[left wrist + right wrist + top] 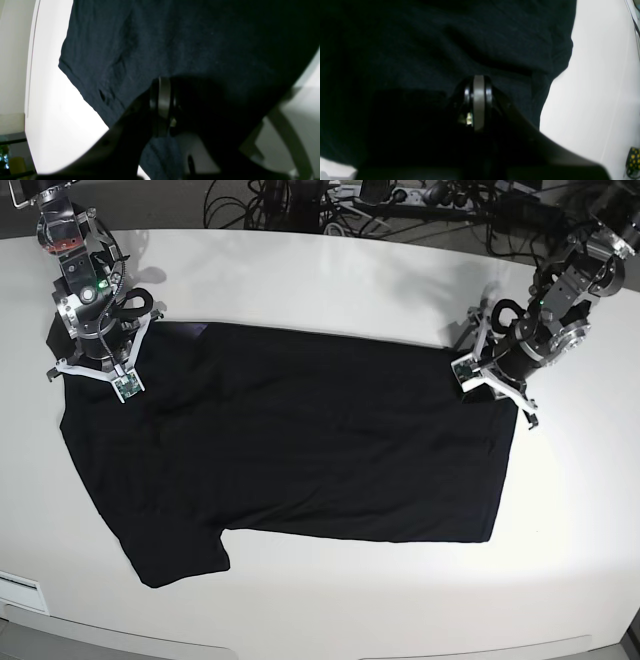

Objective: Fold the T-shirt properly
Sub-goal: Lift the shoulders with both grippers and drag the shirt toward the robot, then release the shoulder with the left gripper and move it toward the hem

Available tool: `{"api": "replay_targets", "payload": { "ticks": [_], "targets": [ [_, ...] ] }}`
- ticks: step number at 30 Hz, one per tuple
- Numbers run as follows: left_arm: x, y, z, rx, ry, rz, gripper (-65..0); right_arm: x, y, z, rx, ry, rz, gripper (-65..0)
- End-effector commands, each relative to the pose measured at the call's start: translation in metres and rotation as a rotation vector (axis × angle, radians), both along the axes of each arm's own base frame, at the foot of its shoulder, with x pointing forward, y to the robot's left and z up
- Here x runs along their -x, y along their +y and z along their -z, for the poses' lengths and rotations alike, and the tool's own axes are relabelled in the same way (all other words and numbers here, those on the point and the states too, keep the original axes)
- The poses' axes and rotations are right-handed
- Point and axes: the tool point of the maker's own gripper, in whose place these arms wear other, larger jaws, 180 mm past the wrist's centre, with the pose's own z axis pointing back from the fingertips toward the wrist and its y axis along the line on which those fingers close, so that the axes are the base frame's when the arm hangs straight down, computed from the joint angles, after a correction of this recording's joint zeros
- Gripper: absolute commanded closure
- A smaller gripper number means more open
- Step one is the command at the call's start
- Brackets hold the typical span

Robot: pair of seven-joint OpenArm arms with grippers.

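shirt folded in half lengthwise, plain side up on bench | left hand pinches left far corner | right hand pinches right far corner | other folds left

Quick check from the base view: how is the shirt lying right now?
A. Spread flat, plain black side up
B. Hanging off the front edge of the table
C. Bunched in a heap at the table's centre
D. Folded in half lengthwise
D: the shirt lies folded in half lengthwise on the table, one sleeve splayed toward the front edge, with only plain black cloth showing and no print.
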Motion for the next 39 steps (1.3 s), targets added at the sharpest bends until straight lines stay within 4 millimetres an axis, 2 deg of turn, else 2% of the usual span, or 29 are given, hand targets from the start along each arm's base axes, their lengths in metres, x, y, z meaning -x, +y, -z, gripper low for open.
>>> {"api": "replay_targets", "payload": {
  "ticks": [1,7,12,16,23,31,35,39],
  "targets": [
    [0.014,0.010,0.007,-0.056,0.057,0.008,0.0,0.008,-0.013,0.000,0.039,0.030,0.016,0.0],
    [0.049,0.009,-0.002,-0.093,0.088,0.070,0.0,0.050,-0.019,0.016,0.050,0.110,0.033,0.0],
    [0.062,0.015,-0.007,-0.155,0.083,0.113,0.0,0.090,-0.016,0.019,0.040,0.163,0.045,0.0],
    [0.073,0.019,-0.008,-0.176,0.106,0.137,0.0,0.115,-0.006,0.014,0.027,0.183,0.041,0.0],
    [0.093,0.016,-0.015,-0.223,0.138,0.151,0.0,0.133,-0.013,0.000,0.130,0.164,0.028,0.0],
    [0.095,0.010,-0.033,-0.258,0.107,0.117,0.0,0.133,-0.013,0.000,0.129,0.164,0.028,0.0],
    [0.095,0.011,-0.033,-0.262,0.108,0.113,0.0,0.132,-0.013,0.000,0.129,0.163,0.028,0.0],
    [0.096,0.022,-0.031,-0.306,0.124,0.078,0.0,0.134,-0.014,0.000,0.133,0.169,0.036,0.0]
  ]
}}
